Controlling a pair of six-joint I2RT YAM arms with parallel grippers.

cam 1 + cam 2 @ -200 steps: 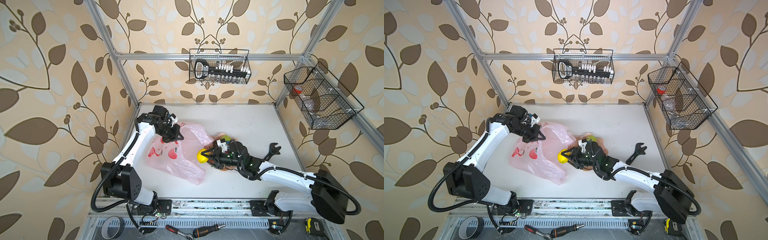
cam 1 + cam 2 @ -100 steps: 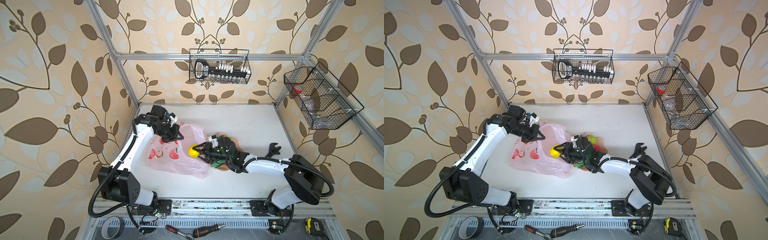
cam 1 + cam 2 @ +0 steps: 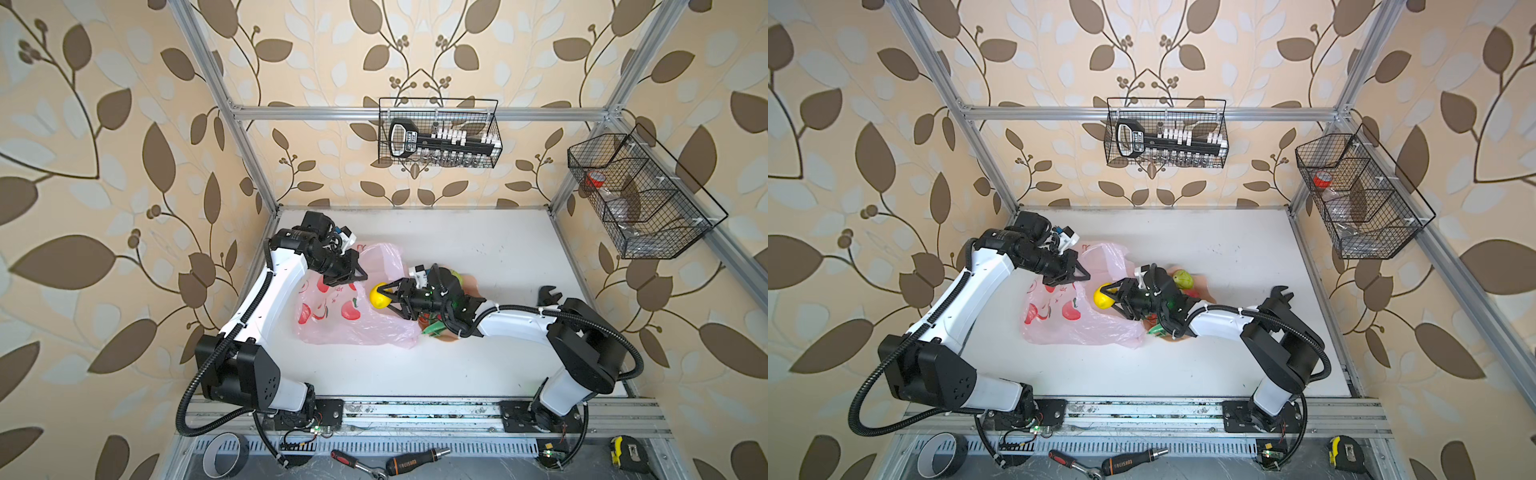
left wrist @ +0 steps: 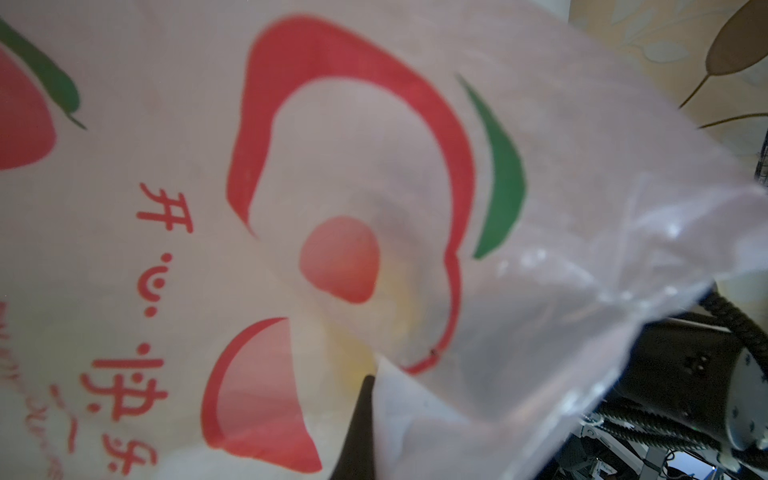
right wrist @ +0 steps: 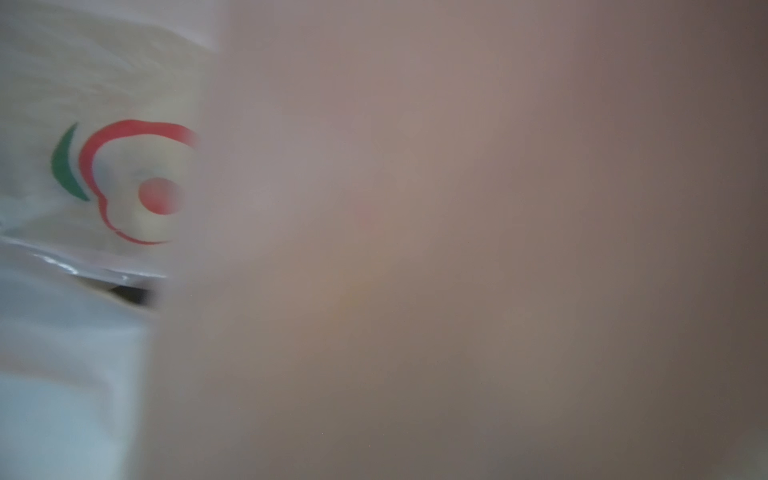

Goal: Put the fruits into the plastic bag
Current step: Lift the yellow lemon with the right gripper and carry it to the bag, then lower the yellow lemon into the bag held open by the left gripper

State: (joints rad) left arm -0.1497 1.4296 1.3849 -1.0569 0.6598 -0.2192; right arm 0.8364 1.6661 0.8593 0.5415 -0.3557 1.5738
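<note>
Counted on the desk (image 3: 478, 245): one plastic bag (image 3: 353, 330), one lemon (image 3: 377, 296), one pear (image 3: 1182, 279), one peach-coloured bowl (image 3: 1205, 287), one black wrench (image 3: 547, 294). Two wire baskets are hung on the walls, one at the back (image 3: 439, 133) and one on the right (image 3: 640, 195).

Left gripper (image 3: 352, 277): jaws are closed on the bag's upper rim, which is held lifted. The rest of the bag is spread on the desk toward the front.

Right gripper (image 3: 387, 297): jaws are clamped on the lemon, one finger on each side. The lemon is held over the bag, near the lifted rim. Whether it is past the opening cannot be told.

The bowl sits just right of the bag and is mostly covered by the right wrist. Green scales of a dragon fruit (image 3: 1156, 330) are seen at its front edge. Other fruits in it cannot be counted.

View differences:
- The pear is fully exposed in a top view (image 3: 1182, 279); in a top view (image 3: 457, 275) only a green sliver is seen behind the wrist.
- Left wrist view: close bag film with a red apple print (image 4: 345, 199), red characters and one dark fingertip (image 4: 361, 415). A faint yellow patch is seen through the film.
- Right wrist view: almost wholly blurred pink film. Only one apple print (image 5: 137, 178) is legible.
</note>
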